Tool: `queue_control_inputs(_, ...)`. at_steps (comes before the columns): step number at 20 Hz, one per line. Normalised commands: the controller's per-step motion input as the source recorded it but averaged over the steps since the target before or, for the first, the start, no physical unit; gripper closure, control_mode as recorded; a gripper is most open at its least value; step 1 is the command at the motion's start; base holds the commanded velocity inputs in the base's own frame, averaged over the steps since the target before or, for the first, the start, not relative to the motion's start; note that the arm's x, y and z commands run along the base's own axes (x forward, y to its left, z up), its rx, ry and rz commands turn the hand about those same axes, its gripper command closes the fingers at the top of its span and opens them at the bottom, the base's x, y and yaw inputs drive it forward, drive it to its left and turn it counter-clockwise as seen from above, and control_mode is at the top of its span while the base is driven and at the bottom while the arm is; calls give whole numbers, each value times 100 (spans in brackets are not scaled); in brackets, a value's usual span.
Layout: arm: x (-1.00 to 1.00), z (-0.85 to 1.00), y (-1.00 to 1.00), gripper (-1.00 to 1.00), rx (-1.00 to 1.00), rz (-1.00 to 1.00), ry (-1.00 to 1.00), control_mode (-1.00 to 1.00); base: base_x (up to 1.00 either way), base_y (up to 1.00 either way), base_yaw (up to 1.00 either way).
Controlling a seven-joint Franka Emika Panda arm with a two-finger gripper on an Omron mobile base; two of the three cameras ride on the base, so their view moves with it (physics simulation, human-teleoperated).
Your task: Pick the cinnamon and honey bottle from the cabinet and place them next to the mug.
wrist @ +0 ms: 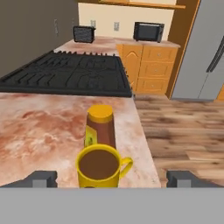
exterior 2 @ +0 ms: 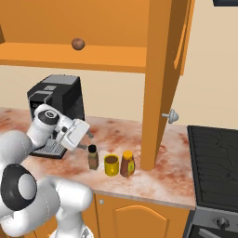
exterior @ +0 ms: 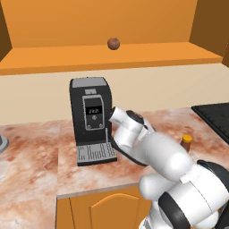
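Note:
On the counter's front edge stand the cinnamon [exterior 2: 93, 157], the yellow mug [exterior 2: 111, 164] and the honey bottle [exterior 2: 127, 163] in a close row. My gripper [exterior 2: 86, 141] is open just left of and above the cinnamon, holding nothing. In the hand view the mug [wrist: 99, 168] with dark liquid sits between my spread fingertips [wrist: 41, 178], and the honey bottle [wrist: 101, 127] stands right behind it. The honey bottle's cap [exterior: 186, 141] peeks past my arm in the left base view. The cabinet [exterior: 112, 56] above has a round brown ball [exterior: 113, 43] on its shelf.
A black coffee machine [exterior: 91, 118] stands on the counter behind my arm. The open cabinet door [exterior 2: 160, 83] hangs just right of the honey bottle. A black stove [exterior 2: 214, 162] lies further right. The counter edge [wrist: 144, 144] drops to the wooden floor.

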Motion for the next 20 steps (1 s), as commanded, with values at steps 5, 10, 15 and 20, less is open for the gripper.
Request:
queue_control_inputs(5, -65, 32, -1, -100, 0, 0, 0, -100, 0, 0, 0)
queue_control_inputs(10, -70, 43, -4, -100, 0, 7, 0, -100, 0, 0, 0)
queue_control_inputs(15, -72, 45, -17, -100, 2, 24, -1, -100, 0, 0, 0)
queue_control_inputs(20, -86, 29, -38, -100, 13, 38, -4, -100, 0, 0, 0)
